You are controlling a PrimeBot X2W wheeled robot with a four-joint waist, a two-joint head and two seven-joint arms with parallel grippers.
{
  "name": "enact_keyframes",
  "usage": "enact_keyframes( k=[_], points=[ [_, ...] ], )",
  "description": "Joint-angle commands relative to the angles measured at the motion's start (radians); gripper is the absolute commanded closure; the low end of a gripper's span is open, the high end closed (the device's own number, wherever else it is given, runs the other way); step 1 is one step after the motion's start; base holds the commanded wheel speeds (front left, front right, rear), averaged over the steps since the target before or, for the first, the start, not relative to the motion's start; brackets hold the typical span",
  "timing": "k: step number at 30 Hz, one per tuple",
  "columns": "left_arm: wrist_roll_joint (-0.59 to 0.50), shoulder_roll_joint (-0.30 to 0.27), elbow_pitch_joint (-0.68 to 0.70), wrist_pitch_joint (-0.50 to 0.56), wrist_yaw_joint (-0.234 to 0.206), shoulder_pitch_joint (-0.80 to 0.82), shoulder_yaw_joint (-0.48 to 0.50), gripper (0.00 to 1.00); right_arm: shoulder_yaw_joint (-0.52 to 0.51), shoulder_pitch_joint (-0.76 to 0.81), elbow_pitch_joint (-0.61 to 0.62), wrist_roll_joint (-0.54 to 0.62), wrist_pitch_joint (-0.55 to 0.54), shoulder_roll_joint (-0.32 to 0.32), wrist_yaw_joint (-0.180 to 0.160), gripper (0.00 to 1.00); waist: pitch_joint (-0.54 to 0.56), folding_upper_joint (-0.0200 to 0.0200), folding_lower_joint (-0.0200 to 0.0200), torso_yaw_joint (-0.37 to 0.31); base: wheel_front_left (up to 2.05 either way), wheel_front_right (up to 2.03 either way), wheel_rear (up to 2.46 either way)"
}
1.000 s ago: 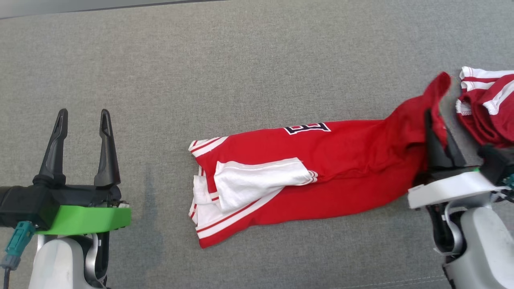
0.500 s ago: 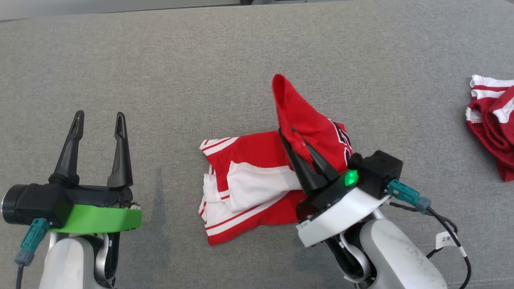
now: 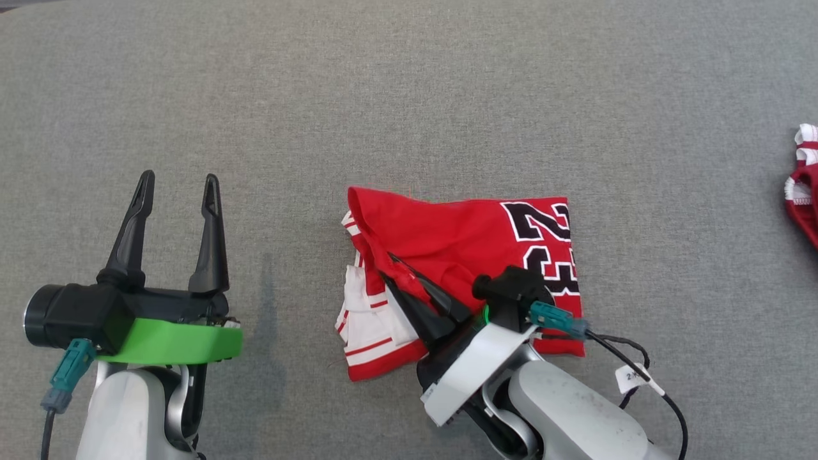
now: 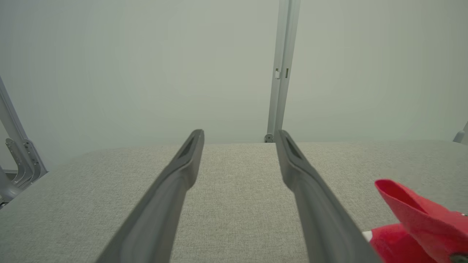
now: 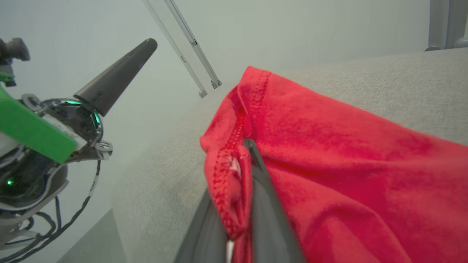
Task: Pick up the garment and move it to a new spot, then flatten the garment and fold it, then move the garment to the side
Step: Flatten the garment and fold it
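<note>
I see the grey padded surface point(image 3: 447, 96) spanning my head view. The red jersey point(image 3: 460, 230) lies doubled over on it, just off centre toward 5 o'clock, with the black number 23 point(image 3: 543, 246) on top at its 3 o'clock end and white-striped layers peeking out at its 8 o'clock corner. My right gripper point(image 3: 387, 266) reaches in from 5 o'clock, its fingers pinched together on the jersey's hemmed red edge, which is slightly raised. My left gripper point(image 3: 179, 176) hovers at 8 o'clock with its fingers spread apart, holding nothing, well apart from the jersey. Another red-and-white cloth point(image 3: 802, 185) sits at 3 o'clock.
</note>
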State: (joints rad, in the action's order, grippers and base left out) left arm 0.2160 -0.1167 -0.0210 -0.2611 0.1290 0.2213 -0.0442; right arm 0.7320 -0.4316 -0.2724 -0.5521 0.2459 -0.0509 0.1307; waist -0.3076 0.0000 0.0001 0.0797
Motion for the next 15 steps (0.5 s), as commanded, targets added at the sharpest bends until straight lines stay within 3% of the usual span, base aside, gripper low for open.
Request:
enact_keyframes(
  k=[1, 2, 3, 4, 9, 15],
  points=[
    [0.005, -0.001, -0.002, -0.003, 0.003, 0.018, -0.002, 0.00, 0.022, -0.021, -0.022, -0.015, 0.009, 0.000, 0.000, 1.00, -0.009, 0.0000, -0.0001, 0.005, 0.00, 0.00, 0.00],
    [0.006, -0.001, -0.002, -0.003, 0.003, 0.021, -0.003, 0.00, 0.033, -0.034, -0.036, -0.019, 0.012, 0.000, 0.000, 1.00, -0.013, 0.0000, -0.0001, 0.005, 0.00, 0.00, 0.00],
    [0.006, -0.001, -0.002, -0.003, 0.003, 0.024, -0.004, 0.00, 0.046, -0.044, -0.048, -0.024, 0.013, 0.000, 0.000, 0.78, -0.016, 0.0000, -0.0001, 0.005, 0.00, 0.00, 0.00],
    [0.007, -0.001, -0.002, -0.003, 0.003, 0.028, -0.006, 0.00, 0.073, -0.060, -0.057, -0.032, 0.016, 0.000, 0.000, 0.00, -0.021, 0.0000, -0.0001, 0.005, 0.00, 0.00, 0.00],
    [0.005, -0.006, -0.002, -0.003, 0.003, 0.034, -0.003, 0.00, 0.105, -0.088, -0.048, -0.021, 0.020, -0.001, 0.000, 0.00, -0.026, 0.0000, -0.0001, -0.002, 0.00, 0.00, 0.00],
    [-0.003, -0.008, 0.002, -0.003, 0.003, 0.024, 0.008, 0.00, 0.037, -0.061, 0.073, 0.026, 0.020, -0.001, 0.000, 0.00, -0.020, 0.0000, -0.0001, -0.018, 0.00, 0.00, 0.00]
  ],
)
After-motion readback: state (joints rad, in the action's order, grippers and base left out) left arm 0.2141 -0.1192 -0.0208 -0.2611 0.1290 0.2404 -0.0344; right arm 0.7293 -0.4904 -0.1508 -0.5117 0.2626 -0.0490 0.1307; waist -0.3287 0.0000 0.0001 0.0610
